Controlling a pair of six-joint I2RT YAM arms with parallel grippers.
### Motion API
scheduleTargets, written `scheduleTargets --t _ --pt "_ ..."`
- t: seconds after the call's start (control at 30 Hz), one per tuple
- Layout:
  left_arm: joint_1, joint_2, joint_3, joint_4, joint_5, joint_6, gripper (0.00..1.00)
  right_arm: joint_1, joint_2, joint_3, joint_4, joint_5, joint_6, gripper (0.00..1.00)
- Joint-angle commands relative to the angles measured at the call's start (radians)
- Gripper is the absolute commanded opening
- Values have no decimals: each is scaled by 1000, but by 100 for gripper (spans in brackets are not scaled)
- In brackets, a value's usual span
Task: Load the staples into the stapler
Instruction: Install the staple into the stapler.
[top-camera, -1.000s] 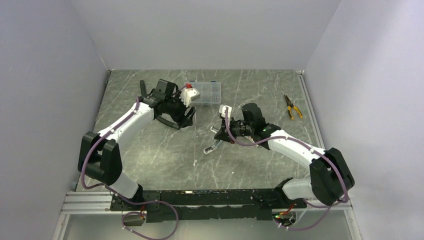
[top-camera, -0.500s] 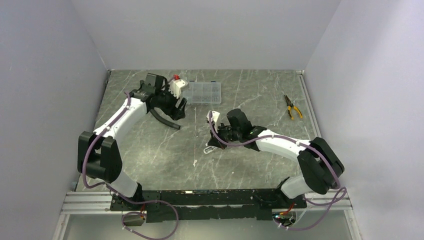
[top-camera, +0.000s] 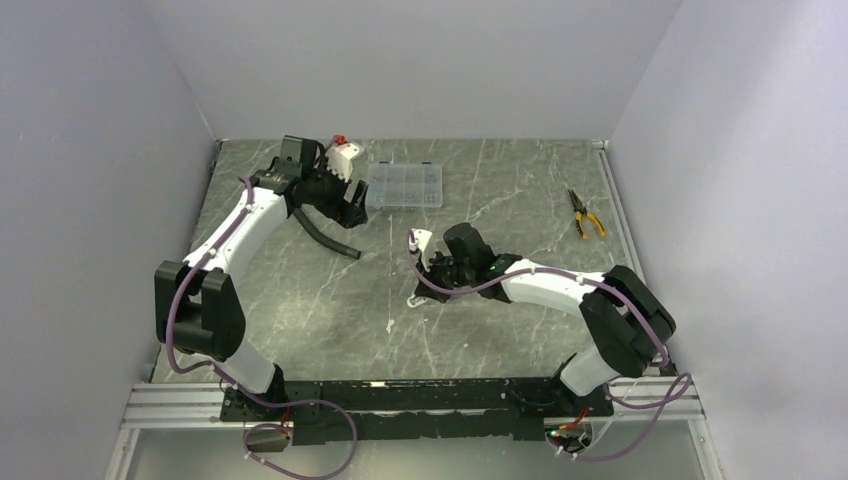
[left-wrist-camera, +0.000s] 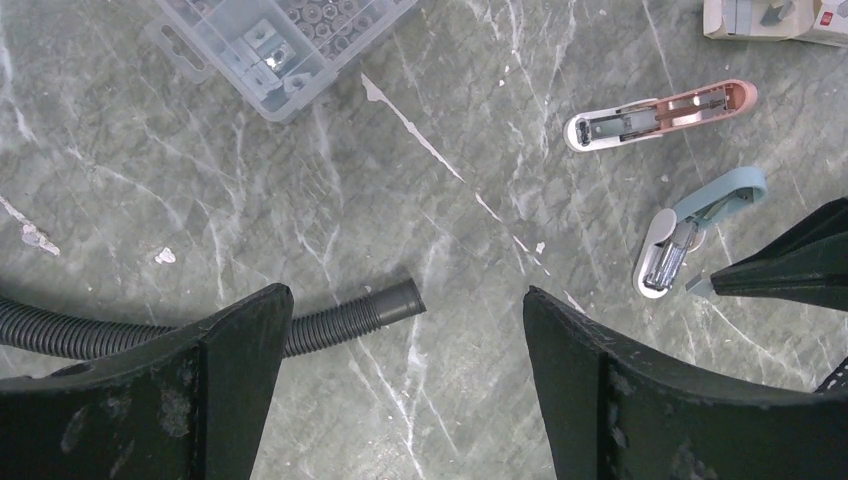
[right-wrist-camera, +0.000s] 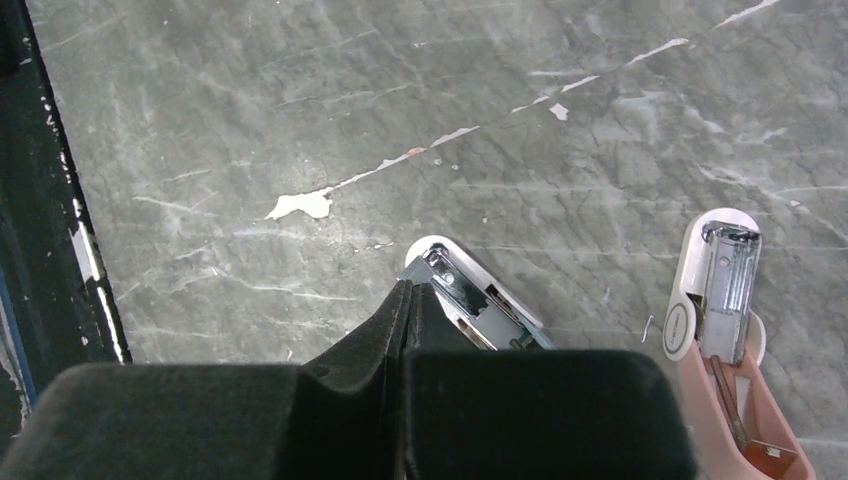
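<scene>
Right wrist: stapler (right-wrist-camera: 472, 297) beneath end effector (right-wrist-camera: 408, 290)

Bare tabletop (left-wrist-camera: 470, 330): wide lane between black corrugated hose (left-wrist-camera: 340, 318) end and blue stapler (left-wrist-camera: 700, 215). Obstacles: clear parts box (left-wrist-camera: 280, 45) beyond the hose, pink stapler (left-wrist-camera: 660, 112) near the blue one, pliers (top-camera: 585, 214) well apart toward the right edge.

Desk (left-wrist-camera: 300, 200): smooth marble-look, grey-green, white-veined. Hose (left-wrist-camera: 340, 318): ribbed black plastic. Box (left-wrist-camera: 270, 40): clear plastic. Pink stapler (left-wrist-camera: 660, 112): glossy plastic, metal channel. Left fingers (left-wrist-camera: 640, 400): matt black.
</scene>
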Motion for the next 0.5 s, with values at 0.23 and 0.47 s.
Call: scheduleTargets --t 0.23,0.47 --pt "4 8 32 38 26 -88 91 26 42 48 14 54 7 0" --pt "4 3 35 44 28 -106 92 30 61 58 5 69 14 0"
